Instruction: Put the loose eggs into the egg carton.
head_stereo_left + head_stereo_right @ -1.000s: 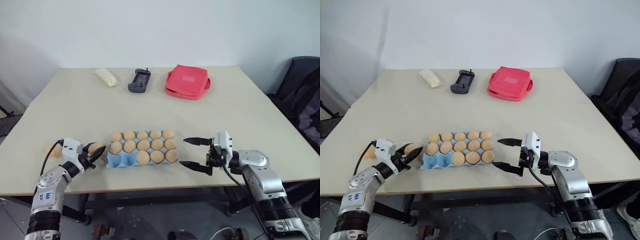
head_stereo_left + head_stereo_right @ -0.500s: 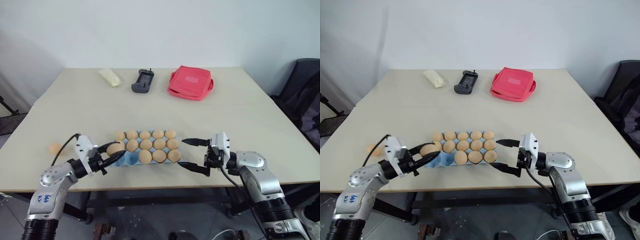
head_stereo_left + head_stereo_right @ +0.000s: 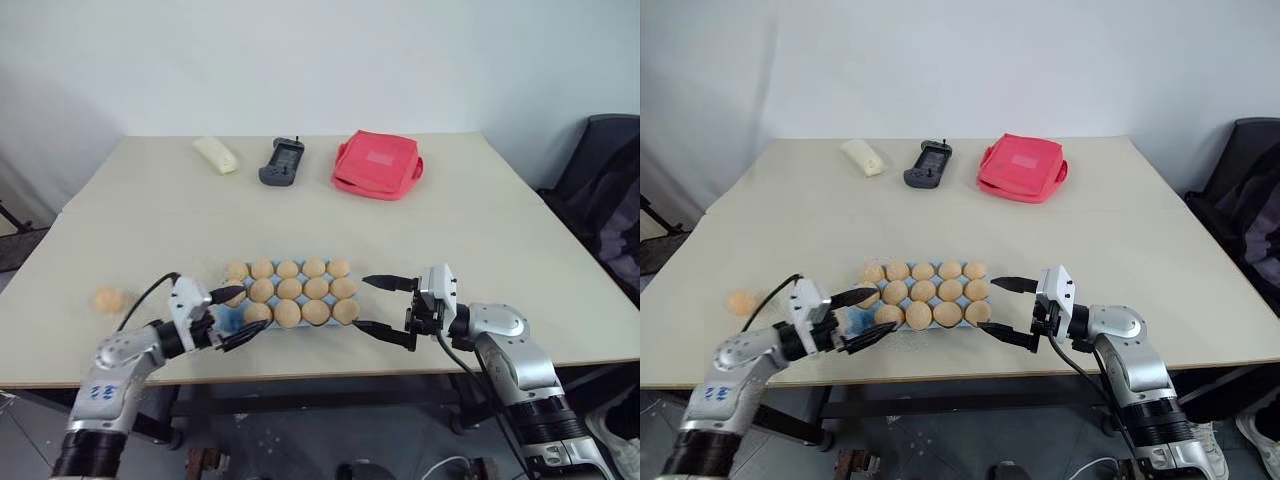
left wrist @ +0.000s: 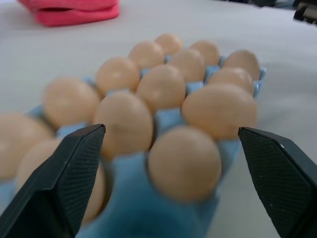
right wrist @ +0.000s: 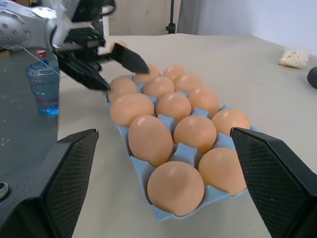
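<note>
Now both fingers sets spread, flanking egg carton (image 3: 232, 321) near table (image 3: 420, 230) edge.

A plain white wall (image 3: 320, 60) closes the scene at twelve o'clock, evenly lit and bare. A broad beige table (image 3: 470, 215) runs from it toward six o'clock, with a seam across its left part. At three o'clock, just off the table's edge, stands a dark chair (image 3: 605, 190), and grey floor (image 3: 940, 445) shows under the near edge.
</note>
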Controlling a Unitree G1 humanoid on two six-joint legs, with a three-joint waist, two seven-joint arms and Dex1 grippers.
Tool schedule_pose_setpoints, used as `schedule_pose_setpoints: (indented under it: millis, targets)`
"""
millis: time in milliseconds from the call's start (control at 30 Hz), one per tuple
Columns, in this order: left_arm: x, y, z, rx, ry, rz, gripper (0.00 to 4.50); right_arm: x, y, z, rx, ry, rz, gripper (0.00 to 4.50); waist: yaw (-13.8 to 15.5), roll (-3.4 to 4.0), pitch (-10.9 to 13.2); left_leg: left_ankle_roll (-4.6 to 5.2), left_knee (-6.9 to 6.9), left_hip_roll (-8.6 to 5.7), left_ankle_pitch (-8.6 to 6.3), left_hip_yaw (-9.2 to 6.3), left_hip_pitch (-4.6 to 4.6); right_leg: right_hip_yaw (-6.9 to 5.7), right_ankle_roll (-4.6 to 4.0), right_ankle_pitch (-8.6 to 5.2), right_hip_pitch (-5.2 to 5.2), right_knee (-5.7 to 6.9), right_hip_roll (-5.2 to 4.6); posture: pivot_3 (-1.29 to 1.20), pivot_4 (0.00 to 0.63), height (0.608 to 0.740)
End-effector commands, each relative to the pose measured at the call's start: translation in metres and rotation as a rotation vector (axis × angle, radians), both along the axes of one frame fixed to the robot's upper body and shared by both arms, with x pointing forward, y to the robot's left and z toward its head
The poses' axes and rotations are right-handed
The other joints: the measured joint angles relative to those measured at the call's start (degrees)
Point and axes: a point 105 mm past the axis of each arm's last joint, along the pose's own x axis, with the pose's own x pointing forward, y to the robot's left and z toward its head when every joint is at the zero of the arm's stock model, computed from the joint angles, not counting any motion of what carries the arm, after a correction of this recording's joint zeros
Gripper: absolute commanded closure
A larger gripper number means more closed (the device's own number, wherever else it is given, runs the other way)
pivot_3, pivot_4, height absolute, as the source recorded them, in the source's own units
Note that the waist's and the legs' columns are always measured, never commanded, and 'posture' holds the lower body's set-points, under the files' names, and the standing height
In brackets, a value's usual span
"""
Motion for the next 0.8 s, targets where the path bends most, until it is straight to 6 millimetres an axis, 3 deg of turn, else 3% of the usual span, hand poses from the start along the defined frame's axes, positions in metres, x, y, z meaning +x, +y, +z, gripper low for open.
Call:
schedule_pose_setpoints:
  millis: [33, 133, 267, 433, 700, 800]
  targets:
    - [-0.013, 0.023, 0.023, -0.006, -0.068, 0.070, 0.02, -0.001, 0.004, 0.012, 0.018, -0.049, 0.029, 0.00, 0.0, 0.00, 0.0, -0.01, 0.01, 0.01, 0.00, 0.00, 0.00, 0.00, -0.01, 0.00, 0.00, 0.00, 0.01, 0.00, 0.150, 0.740]
    - [-0.024, 0.043, 0.029, -0.016, -0.073, 0.160, 0.02, -0.001, 0.007, 0.012, 0.017, -0.050, 0.054, 0.00, 0.2, 0.00, 0.0, -0.02, 0.02, 0.00, -0.01, 0.00, -0.01, 0.00, -0.01, 0.00, 0.00, -0.02, -0.05, 0.00, 0.150, 0.740]
    - [-0.046, 0.088, 0.019, -0.028, -0.059, 0.380, 0.02, -0.003, 0.016, 0.016, 0.019, -0.058, 0.114, 0.00, -0.1, 0.00, 0.0, -0.22, -0.01, -0.03, -0.18, 0.03, -0.01, 0.05, -0.02, -0.01, -0.01, -0.05, -0.12, 0.00, 0.150, 0.740]
    - [-0.068, 0.134, 0.009, -0.181, -0.092, 0.707, 0.02, -0.008, 0.029, 0.022, 0.024, -0.074, 0.175, 0.00, 0.1, -0.01, 0.0, -0.26, -0.02, 0.01, -0.20, -0.04, -0.02, -0.03, -0.09, -0.05, -0.03, -0.05, -0.10, 0.00, 0.150, 0.740]
    - [-0.094, 0.183, -0.006, -0.237, -0.134, 1.048, 0.02, -0.006, 0.032, 0.025, 0.019, -0.082, 0.187, 0.00, 0.2, -0.10, 0.0, -0.27, 0.01, 0.00, -0.23, -0.06, -0.03, -0.04, -0.13, -0.06, -0.01, -0.13, -0.11, 0.00, 0.150, 0.740]
    - [-0.088, 0.180, -0.007, -0.262, -0.133, 1.033, 0.02, -0.004, 0.032, 0.026, 0.020, -0.086, 0.182, 0.00, 0.2, -0.10, -0.1, -0.27, 0.00, 0.00, -0.23, -0.07, -0.04, -0.04, -0.13, -0.06, -0.01, -0.16, -0.11, 0.00, 0.150, 0.740]
